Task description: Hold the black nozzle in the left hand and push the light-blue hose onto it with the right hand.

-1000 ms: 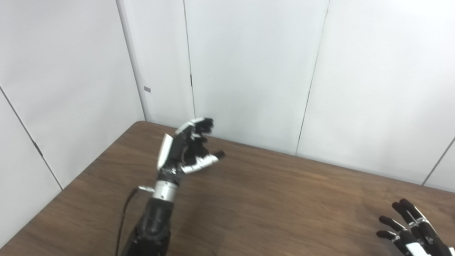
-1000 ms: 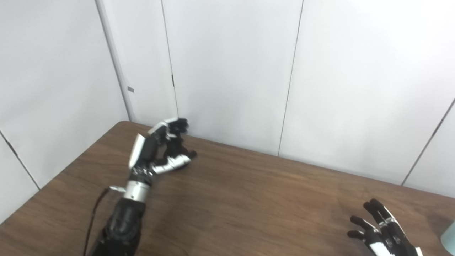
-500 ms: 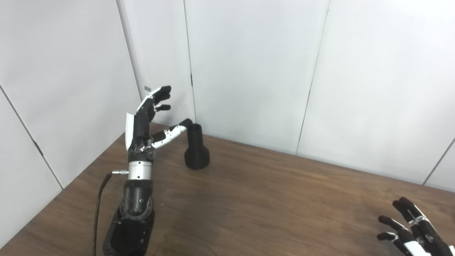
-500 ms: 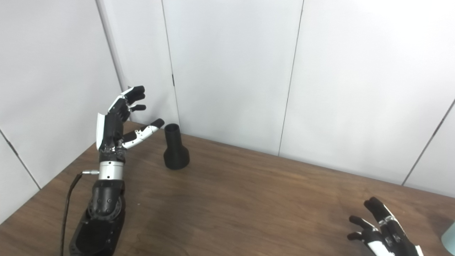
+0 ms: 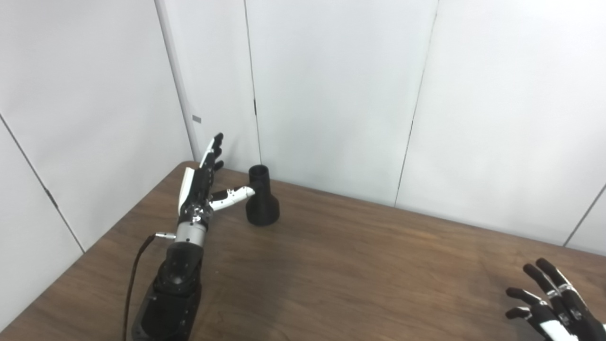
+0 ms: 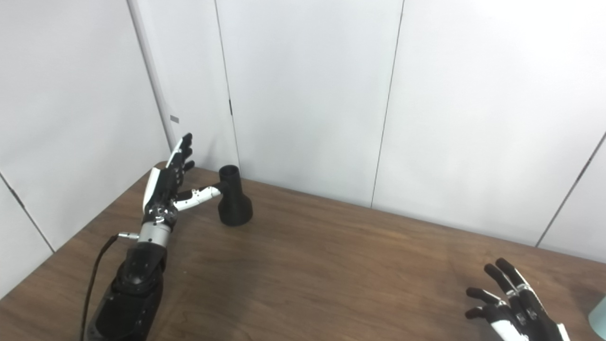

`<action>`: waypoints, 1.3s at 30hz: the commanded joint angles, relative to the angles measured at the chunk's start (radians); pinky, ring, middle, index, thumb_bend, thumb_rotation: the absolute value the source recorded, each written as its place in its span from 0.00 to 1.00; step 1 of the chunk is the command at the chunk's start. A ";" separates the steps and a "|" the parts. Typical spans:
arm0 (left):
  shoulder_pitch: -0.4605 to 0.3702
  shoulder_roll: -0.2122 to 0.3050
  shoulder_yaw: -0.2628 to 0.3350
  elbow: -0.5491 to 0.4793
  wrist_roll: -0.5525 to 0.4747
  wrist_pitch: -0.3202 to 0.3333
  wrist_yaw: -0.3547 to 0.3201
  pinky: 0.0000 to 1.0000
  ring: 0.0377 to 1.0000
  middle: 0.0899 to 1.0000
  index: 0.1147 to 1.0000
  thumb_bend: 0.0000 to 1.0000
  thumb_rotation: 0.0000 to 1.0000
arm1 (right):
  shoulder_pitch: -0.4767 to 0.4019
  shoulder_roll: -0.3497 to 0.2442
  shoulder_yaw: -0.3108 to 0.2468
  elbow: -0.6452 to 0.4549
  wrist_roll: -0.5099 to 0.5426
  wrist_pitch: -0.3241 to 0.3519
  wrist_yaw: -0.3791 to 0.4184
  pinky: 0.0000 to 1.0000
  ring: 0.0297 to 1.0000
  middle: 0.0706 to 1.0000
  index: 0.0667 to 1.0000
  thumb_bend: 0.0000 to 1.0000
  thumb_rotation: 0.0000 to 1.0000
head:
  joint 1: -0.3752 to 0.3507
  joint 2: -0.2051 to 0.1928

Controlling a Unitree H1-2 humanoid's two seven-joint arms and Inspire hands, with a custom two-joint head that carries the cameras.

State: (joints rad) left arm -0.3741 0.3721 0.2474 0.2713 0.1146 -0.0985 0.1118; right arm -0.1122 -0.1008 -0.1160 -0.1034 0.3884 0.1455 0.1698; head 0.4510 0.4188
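The black nozzle (image 5: 261, 198) is seen standing upright on its flared base near the far left corner of the bench (image 5: 360, 265), close to the white wall panels (image 5: 331, 94), with its narrow neck and open mouth turned upward. The wood-grain bench is shown running from the left corner to the right edge of both views. The left arm (image 5: 173, 289) is raised from the bottom left, a dark cable (image 5: 135, 274) trailing beside its forearm. The left hand (image 5: 201, 189) is held just beside the nozzle, released and grasping nothing: its fingers (image 5: 214, 150) are stretched upward and apart, while its thumb (image 5: 234, 194) is pointed across at the nozzle's neck, the tip seeming to touch it or nearly so. The right hand (image 6: 513, 310) is pictured low at the bottom right corner, well apart from the nozzle, likewise spread and empty above the bench. A pale blue-green object (image 6: 599, 317), cut off by the right edge of the right eye view, is glimpsed beside that hand; what it is cannot be told from the small part shown.
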 commanded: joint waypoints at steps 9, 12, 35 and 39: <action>-0.045 0.044 -0.041 0.046 0.025 0.061 -0.013 0.97 0.99 1.00 1.00 1.00 0.32 | -0.013 -0.006 0.000 -0.070 0.011 0.001 0.009 0.42 0.63 0.87 0.87 0.53 0.25 | 0.000 0.010; -0.041 0.051 -0.079 0.050 0.082 0.089 0.005 0.98 1.00 1.00 1.00 1.00 0.31 | -0.010 0.000 -0.001 -0.089 0.009 0.020 -0.006 0.42 0.63 0.87 0.89 0.49 0.23 | -0.001 0.015; -0.077 0.047 -0.253 0.190 0.296 0.135 0.074 0.80 0.93 0.94 0.91 0.97 0.33 | -0.007 0.015 0.009 -0.153 0.003 0.070 -0.031 0.48 0.72 0.92 0.96 0.30 0.15 | -0.010 0.036; -0.094 0.058 -0.290 0.247 0.377 0.162 0.140 0.82 0.97 0.92 0.90 0.94 0.35 | -0.007 0.014 0.013 -0.162 -0.012 0.073 -0.034 0.53 0.74 0.93 0.98 0.26 0.17 | -0.014 0.039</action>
State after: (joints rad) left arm -0.4430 0.4140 -0.0376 0.4966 0.4676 0.0334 0.2332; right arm -0.0998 -0.0839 -0.1014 -0.2313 0.3750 0.2307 0.1380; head 0.4372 0.4571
